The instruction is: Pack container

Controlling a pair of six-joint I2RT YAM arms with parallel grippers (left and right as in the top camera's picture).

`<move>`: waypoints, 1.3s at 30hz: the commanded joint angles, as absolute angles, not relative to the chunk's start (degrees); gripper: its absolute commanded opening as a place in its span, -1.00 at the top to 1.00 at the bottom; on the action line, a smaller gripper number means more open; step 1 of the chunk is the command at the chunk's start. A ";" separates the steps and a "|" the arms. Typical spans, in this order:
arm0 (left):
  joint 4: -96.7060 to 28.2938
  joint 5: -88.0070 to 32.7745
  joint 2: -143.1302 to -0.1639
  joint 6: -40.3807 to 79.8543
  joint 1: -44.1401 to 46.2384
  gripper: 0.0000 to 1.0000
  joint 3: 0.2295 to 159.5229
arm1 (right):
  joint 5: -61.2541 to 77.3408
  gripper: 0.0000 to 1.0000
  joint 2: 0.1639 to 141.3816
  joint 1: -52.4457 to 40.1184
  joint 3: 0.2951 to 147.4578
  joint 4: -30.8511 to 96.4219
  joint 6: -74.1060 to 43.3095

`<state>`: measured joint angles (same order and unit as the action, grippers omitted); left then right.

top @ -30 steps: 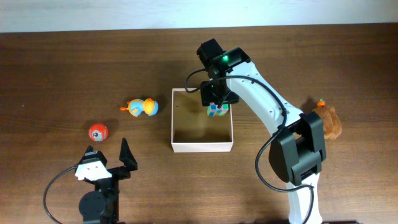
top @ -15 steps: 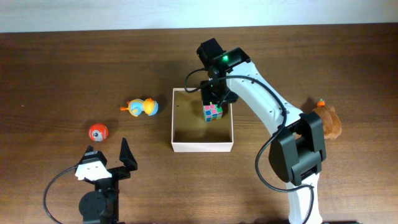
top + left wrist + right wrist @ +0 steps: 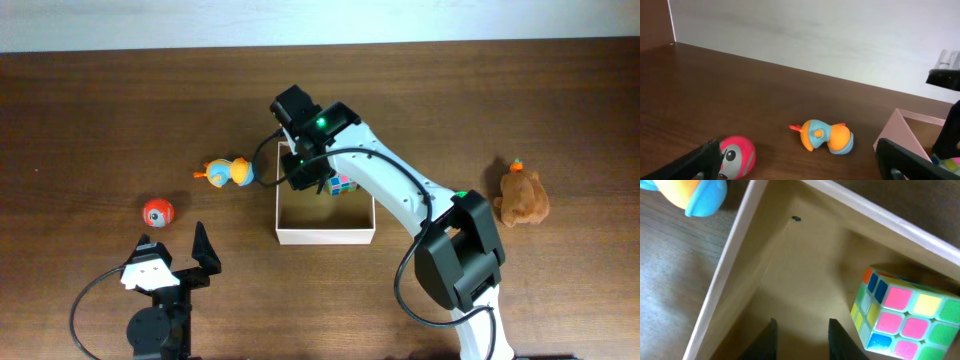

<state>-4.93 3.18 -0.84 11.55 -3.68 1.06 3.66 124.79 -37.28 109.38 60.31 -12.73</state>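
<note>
The container point(image 3: 325, 236) is a square shallow box with white walls and a tan inside, at the table's middle. A colour cube point(image 3: 343, 184) lies in its far right corner and shows in the right wrist view point(image 3: 905, 315). My right gripper point(image 3: 300, 176) hangs mostly closed and empty over the box's left part, left of the cube, with its fingers point(image 3: 801, 330) above the tan floor. My left gripper point(image 3: 175, 250) is open and empty near the front left, far from the box. The box wall shows in the left wrist view point(image 3: 895, 132) and the right wrist view point(image 3: 725, 275).
An orange and blue duck toy point(image 3: 228, 173) point(image 3: 822, 136) point(image 3: 690, 192) lies just left of the box. A red ball with eyes point(image 3: 157, 212) point(image 3: 737, 156) lies further left, ahead of my left gripper point(image 3: 800, 165). A brown plush toy point(image 3: 523, 196) lies at the right.
My right gripper has let go of the cube, which now lies in the box. The gripper has moved left across the box. The left arm has not moved.
</note>
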 commanded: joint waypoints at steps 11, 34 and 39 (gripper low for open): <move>-4.97 2.35 -0.30 10.79 -3.92 -0.99 0.75 | 0.67 0.46 129.03 -34.76 108.20 59.09 -6.81; -4.99 2.35 -0.30 10.79 -3.92 -0.99 0.75 | -0.69 0.46 130.67 -31.00 108.20 59.02 -3.36; -4.97 2.35 -0.30 10.79 -3.92 -0.99 0.75 | -0.69 0.46 130.67 -29.82 108.20 59.09 -3.16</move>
